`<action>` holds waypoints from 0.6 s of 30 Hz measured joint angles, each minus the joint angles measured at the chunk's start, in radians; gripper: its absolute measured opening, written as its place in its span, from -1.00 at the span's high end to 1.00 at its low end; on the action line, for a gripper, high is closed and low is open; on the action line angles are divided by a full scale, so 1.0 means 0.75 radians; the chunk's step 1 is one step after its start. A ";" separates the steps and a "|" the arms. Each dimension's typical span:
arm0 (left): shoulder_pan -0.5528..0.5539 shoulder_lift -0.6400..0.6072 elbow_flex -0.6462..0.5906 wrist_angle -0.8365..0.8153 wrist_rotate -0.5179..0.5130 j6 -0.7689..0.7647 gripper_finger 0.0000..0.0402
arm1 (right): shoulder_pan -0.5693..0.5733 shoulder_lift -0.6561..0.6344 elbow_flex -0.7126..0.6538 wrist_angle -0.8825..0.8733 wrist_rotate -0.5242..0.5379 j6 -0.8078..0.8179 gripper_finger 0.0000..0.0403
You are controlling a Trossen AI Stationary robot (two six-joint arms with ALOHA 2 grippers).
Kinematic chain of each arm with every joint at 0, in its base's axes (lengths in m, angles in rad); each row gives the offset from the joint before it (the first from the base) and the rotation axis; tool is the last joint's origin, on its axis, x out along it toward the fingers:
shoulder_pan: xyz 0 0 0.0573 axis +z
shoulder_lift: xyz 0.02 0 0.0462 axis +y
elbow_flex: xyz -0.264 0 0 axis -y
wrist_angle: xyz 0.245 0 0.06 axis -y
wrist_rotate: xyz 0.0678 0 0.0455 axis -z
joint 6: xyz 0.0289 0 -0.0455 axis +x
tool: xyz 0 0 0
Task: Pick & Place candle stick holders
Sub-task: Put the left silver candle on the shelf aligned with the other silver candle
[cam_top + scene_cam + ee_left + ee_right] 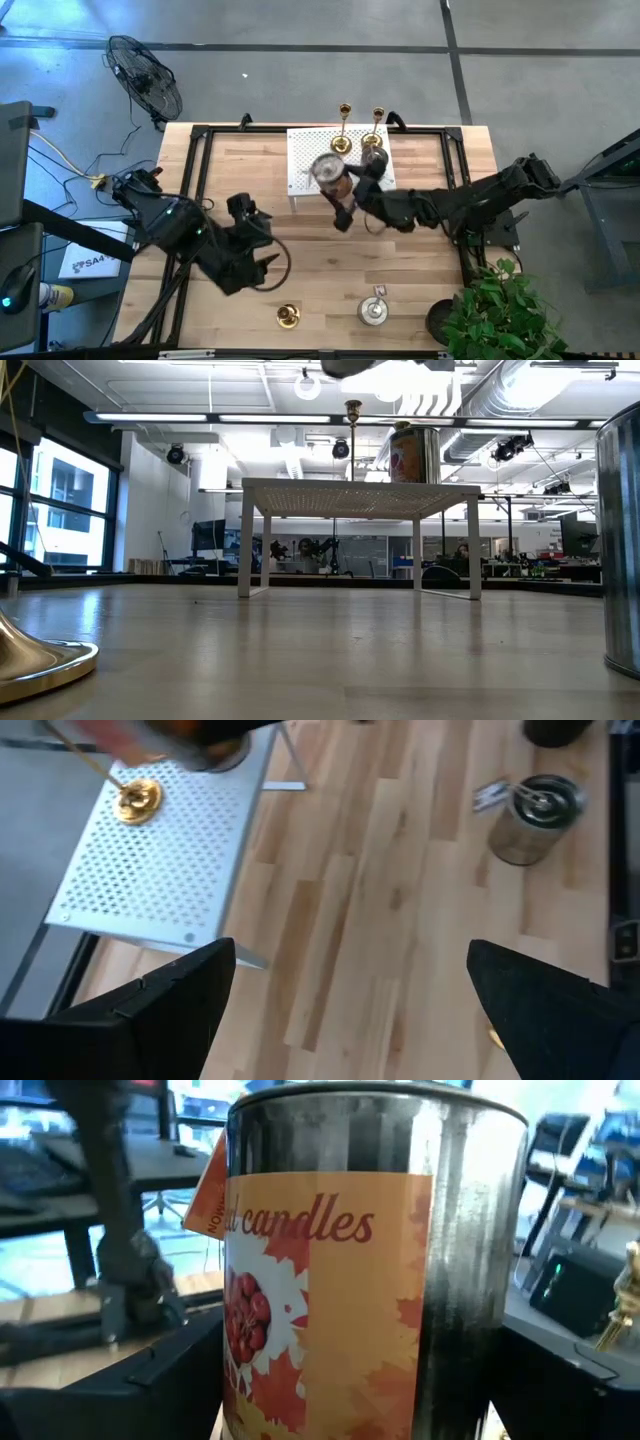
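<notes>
My right gripper (333, 183) is shut on a squat silvery holder (326, 170) with an orange label (330, 1310), held over the white perforated rack (305, 150). Another silvery holder (373, 157) and two gold candlesticks (345, 124) (377, 126) stand on the rack. It shows upright on the rack top in the low view (413, 453). A third gold candlestick (288, 316) and a third silvery holder (373, 310) stand on the table near its front edge. My left gripper (264, 262) is open and empty above the bare wood left of centre. My right gripper pinches the holder between its two fingers, one on each side of its round wall (240, 1370), low on the body. The fingers come about level from the table's right side. The holder stands upright in the hold, lifted above the rack top.
A black frame (200, 170) runs along the table's left, far and right edges. A potted plant (500, 310) stands at the near right corner. Bare wood lies between the rack and the two pieces at the front edge.
</notes>
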 joint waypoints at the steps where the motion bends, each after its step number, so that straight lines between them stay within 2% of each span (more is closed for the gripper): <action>1: -0.017 0.000 0.000 0.000 -0.006 -0.011 -0.95 | -0.023 0.007 0.000 0.006 -0.016 0.023 -0.76; 8: -0.139 0.001 0.000 0.000 -0.047 -0.027 -0.95 | -0.117 0.099 0.001 0.026 -0.078 0.064 -0.76; 14: -0.270 0.002 -0.001 0.001 -0.090 -0.036 -0.95 | -0.123 0.170 0.001 0.105 0.134 0.035 -0.76; 18: -0.344 0.002 -0.001 0.000 -0.145 -0.079 -0.95 | -0.127 0.247 0.001 0.170 0.210 0.035 -0.76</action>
